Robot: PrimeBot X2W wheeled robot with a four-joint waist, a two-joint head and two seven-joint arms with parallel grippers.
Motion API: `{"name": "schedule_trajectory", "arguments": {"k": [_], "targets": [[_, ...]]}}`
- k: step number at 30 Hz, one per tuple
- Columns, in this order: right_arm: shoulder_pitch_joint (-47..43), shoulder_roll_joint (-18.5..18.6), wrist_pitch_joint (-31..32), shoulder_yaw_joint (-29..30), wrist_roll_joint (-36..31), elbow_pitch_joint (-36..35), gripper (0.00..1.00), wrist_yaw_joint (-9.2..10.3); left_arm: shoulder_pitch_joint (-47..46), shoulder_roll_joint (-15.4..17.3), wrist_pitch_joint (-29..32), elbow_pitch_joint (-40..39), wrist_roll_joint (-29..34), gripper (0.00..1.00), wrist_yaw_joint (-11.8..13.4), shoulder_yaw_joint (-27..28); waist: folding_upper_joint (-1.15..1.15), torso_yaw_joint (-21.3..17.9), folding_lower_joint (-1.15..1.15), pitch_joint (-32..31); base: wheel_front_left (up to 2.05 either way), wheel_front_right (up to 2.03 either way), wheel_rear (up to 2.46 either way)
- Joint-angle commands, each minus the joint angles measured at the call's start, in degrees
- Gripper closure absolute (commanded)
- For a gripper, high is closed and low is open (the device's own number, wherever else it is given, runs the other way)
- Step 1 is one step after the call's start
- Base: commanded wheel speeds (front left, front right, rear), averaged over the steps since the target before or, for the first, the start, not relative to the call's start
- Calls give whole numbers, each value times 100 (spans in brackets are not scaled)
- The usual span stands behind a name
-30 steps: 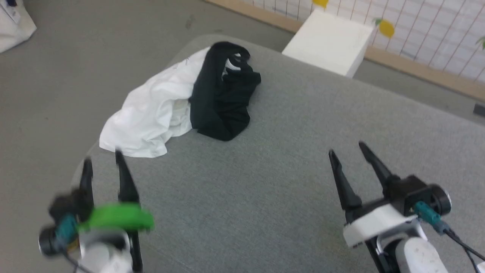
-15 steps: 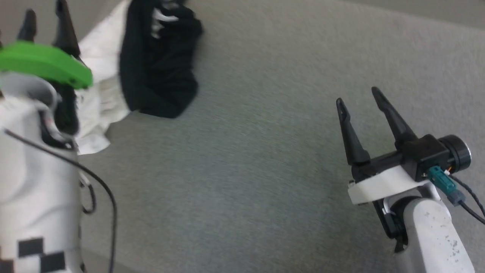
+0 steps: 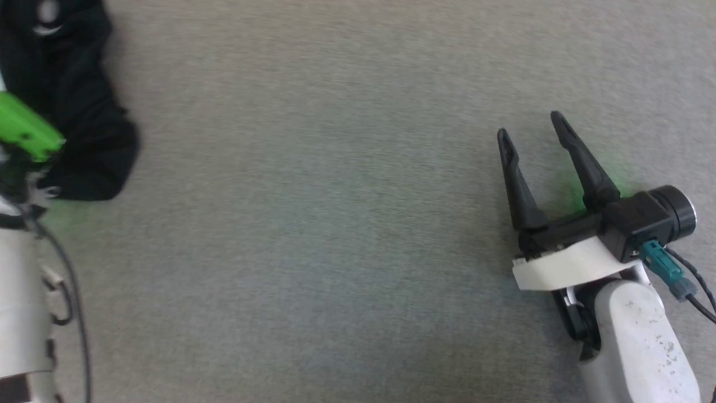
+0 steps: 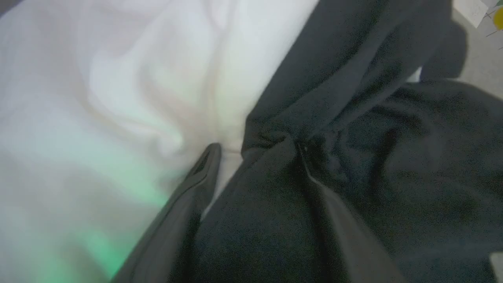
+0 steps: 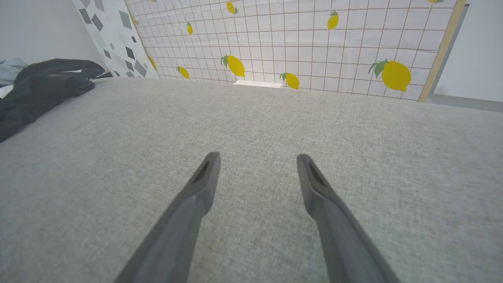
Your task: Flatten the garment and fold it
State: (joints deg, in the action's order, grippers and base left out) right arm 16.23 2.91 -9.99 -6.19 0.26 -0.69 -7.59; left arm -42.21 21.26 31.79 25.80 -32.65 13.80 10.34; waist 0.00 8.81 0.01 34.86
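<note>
The garment [image 3: 78, 123] lies at 10 o'clock in the head view, a black lump on the grey soft top [image 3: 335, 235]. The camera has swung since a second ago, so the garment now sits right at the edge of that view. Back then the left gripper [image 4: 257, 151] was short of the garment. Now its fingers are spread wide and pushed into the cloth where white meets black, with a black fold between them. At 3 o'clock the right gripper [image 3: 529, 126] is wide open like before, holding nothing, well apart from the garment.
</note>
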Motion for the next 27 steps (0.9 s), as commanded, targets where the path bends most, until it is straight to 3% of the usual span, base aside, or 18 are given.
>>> {"name": "schedule_trajectory", "arguments": {"k": [1,2,3,4,5,8,14,19,22,27], "targets": [[58,11,-22,28,28,92,0,10,237,-8,259,62,-65,0,85,-30,0,-302,-1,220,0,0,0],[61,9,-38,22,35,124,0,10,361,-4,425,59,-61,0,152,-50,0,-292,-1,152,0,0,0],[60,7,-51,9,47,149,0,10,462,6,565,46,-54,24,185,-83,0,-286,-1,96,0,0,0],[55,6,-66,-10,65,187,0,10,580,14,724,10,-51,91,201,-129,0,-277,-1,12,0,0,0],[48,5,-83,-22,83,224,0,10,672,20,820,-36,-56,100,192,-158,0,-269,-1,-78,0,0,0],[-11,1,-135,-62,144,384,0,10,898,99,675,-385,-18,100,134,-129,0,-246,-1,-469,0,0,0],[-207,-1,-246,-106,400,691,0,10,986,552,-538,-1082,620,100,68,-134,0,-329,-1,-1383,0,0,0],[-472,-2,-324,-20,604,897,0,10,648,815,-1505,-1552,1101,100,-228,-426,0,-514,-1,-2087,0,0,0],[-639,-2,-354,56,673,981,0,10,308,801,-1870,-1714,1254,100,-437,-708,0,-654,-1,-2414,0,0,0],[-892,-2,-384,204,746,1033,0,10,-317,502,-2342,-1800,1328,100,-786,-1237,0,-975,-1,-2861,0,0,0]]}}
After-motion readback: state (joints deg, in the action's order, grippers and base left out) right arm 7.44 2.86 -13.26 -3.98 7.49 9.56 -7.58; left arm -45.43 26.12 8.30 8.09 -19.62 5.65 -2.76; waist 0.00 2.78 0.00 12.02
